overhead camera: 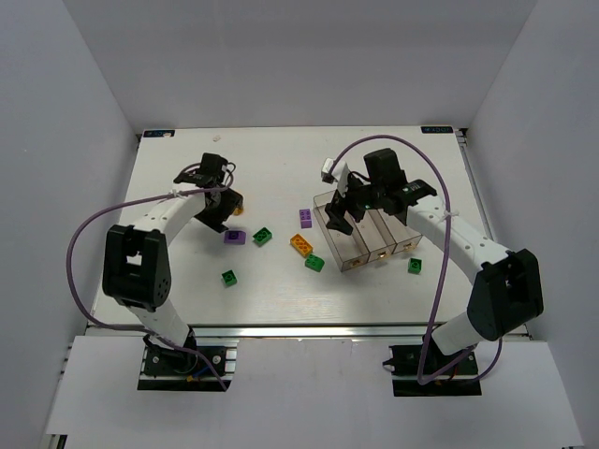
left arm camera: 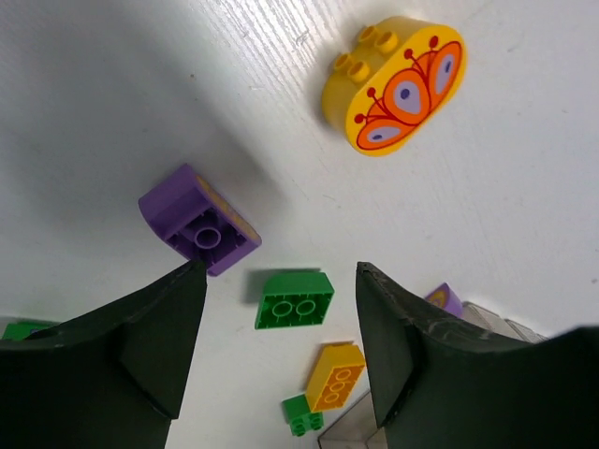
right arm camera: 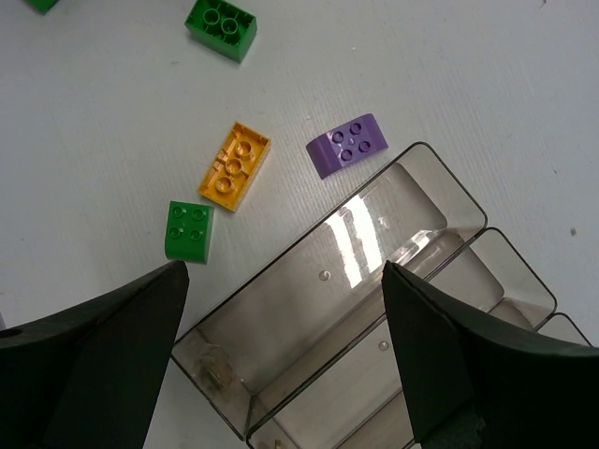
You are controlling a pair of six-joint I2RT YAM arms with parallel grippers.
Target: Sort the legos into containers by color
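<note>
My left gripper (overhead camera: 225,215) (left arm camera: 281,270) is open and empty above the table. Just ahead of it lie a purple brick (left arm camera: 198,221) (overhead camera: 235,238), a green brick (left arm camera: 294,298) (overhead camera: 262,237) and a yellow oval brick with a butterfly print (left arm camera: 393,84). My right gripper (overhead camera: 339,217) (right arm camera: 283,271) is open and empty over the leftmost of three joined clear bins (overhead camera: 361,251) (right arm camera: 309,313), which looks empty. Beside the bins lie an orange brick (right arm camera: 235,165) (overhead camera: 300,243), a purple brick (right arm camera: 348,145) (overhead camera: 306,217) and a green brick (right arm camera: 189,230) (overhead camera: 314,263).
More green bricks lie at the front left (overhead camera: 229,277) and right of the bins (overhead camera: 415,266). The green brick (right arm camera: 221,26) near my left gripper also shows at the top of the right wrist view. White walls enclose the table on three sides.
</note>
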